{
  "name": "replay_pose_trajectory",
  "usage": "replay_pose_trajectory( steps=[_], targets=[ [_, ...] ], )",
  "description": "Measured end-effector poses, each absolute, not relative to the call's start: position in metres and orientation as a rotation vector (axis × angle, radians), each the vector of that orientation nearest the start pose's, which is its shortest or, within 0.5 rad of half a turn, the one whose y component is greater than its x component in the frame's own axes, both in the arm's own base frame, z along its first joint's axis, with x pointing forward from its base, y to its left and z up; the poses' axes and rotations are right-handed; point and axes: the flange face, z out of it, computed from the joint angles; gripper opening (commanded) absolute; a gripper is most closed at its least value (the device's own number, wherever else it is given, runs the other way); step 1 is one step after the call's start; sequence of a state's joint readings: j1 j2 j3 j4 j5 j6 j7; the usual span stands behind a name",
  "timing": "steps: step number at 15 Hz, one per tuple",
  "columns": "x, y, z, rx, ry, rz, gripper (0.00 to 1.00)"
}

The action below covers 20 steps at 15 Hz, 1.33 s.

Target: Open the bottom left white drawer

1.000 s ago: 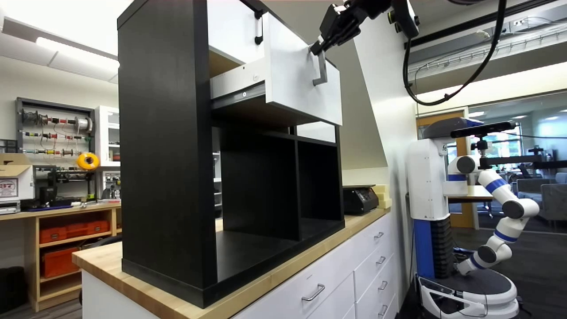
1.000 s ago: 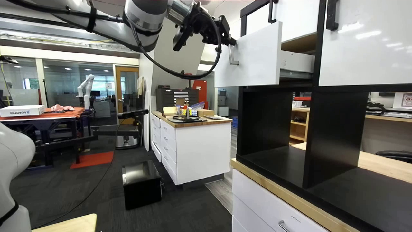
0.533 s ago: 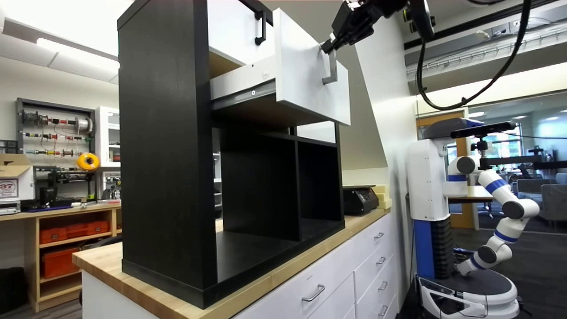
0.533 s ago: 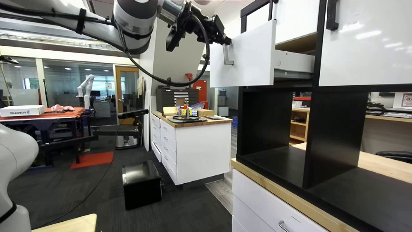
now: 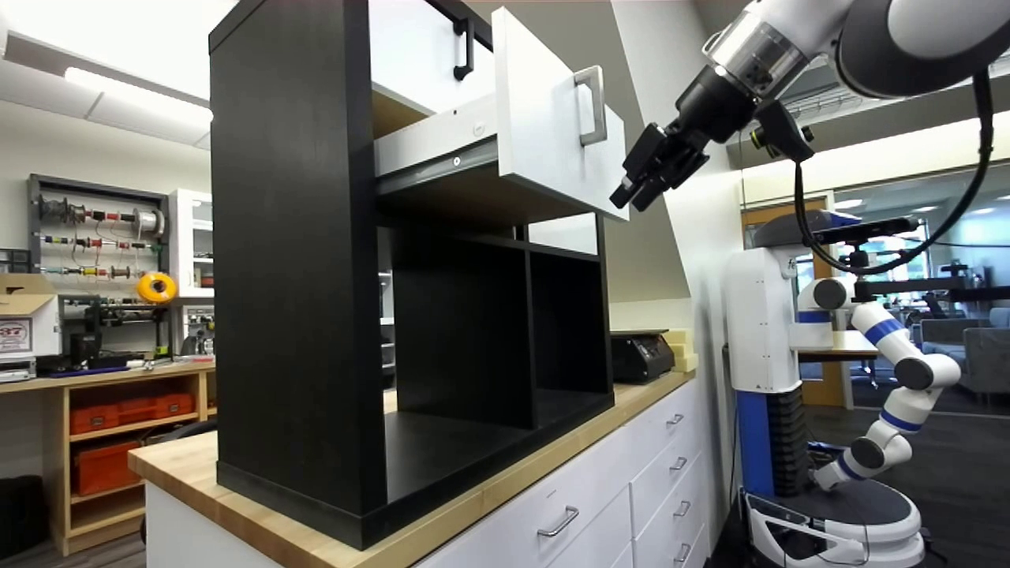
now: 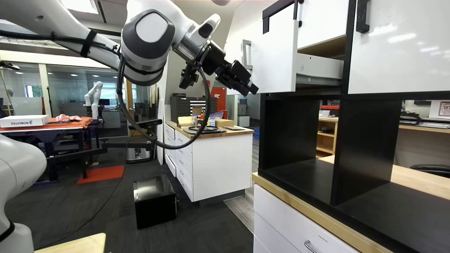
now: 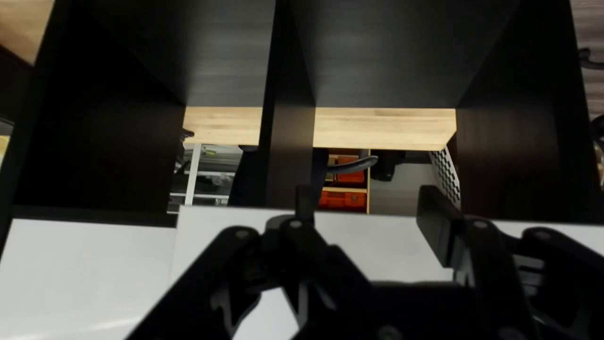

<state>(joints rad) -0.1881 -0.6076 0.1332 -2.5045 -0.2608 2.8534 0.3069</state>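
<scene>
Currently, the bottom left white drawer (image 5: 556,130) stands well out of the black shelf unit (image 5: 292,260), which rests on the wood-topped desk (image 5: 177,457). Location: left column, directly below an upper white front (image 5: 414,55) and above the lower compartments (image 5: 465,331). Opening is judged complete or nearly so; in both exterior views, the drawer front projects clearly forward of the frame. Whether the slide rail (image 5: 426,171) is at its end stop cannot be determined. If full travel is required, a further pull is the only work left; otherwise, only moving the pincer (image 7: 370,212) away is likely pending.

Pincer state: the fingers (image 7: 434,226) are spread well apart and hold nothing. The pincer sits lower than the grey handle (image 5: 600,110) and apart from it, with its tips near the bottom edge of the drawer front. Contact at that edge cannot be confirmed.

Drawer appearance: the front is a flat, smooth white panel, set upright. The handle is a squared metallic bracket mounted vertically, unlike the black handle (image 5: 469,49) on the front above. The side wall (image 5: 438,134) is pale; the slide rail below it is grey metal, and the underside (image 5: 465,191) is brown. The interior is not visible.
</scene>
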Motion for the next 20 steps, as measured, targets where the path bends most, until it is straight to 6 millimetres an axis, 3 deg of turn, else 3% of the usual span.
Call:
replay_pose_trajectory(
  steps=[1, 8, 14, 20],
  targets=[
    [0.417, -0.003, 0.593, -2.919, 0.215, -1.496, 0.99],
    [0.416, -0.005, 0.584, -2.973, 0.183, -1.269, 1.0],
    [0.416, 0.0, 0.595, -3.047, 0.044, -0.918, 1.0],
    [0.424, -0.005, 0.614, -3.101, -0.02, -0.765, 1.0]
  ],
)
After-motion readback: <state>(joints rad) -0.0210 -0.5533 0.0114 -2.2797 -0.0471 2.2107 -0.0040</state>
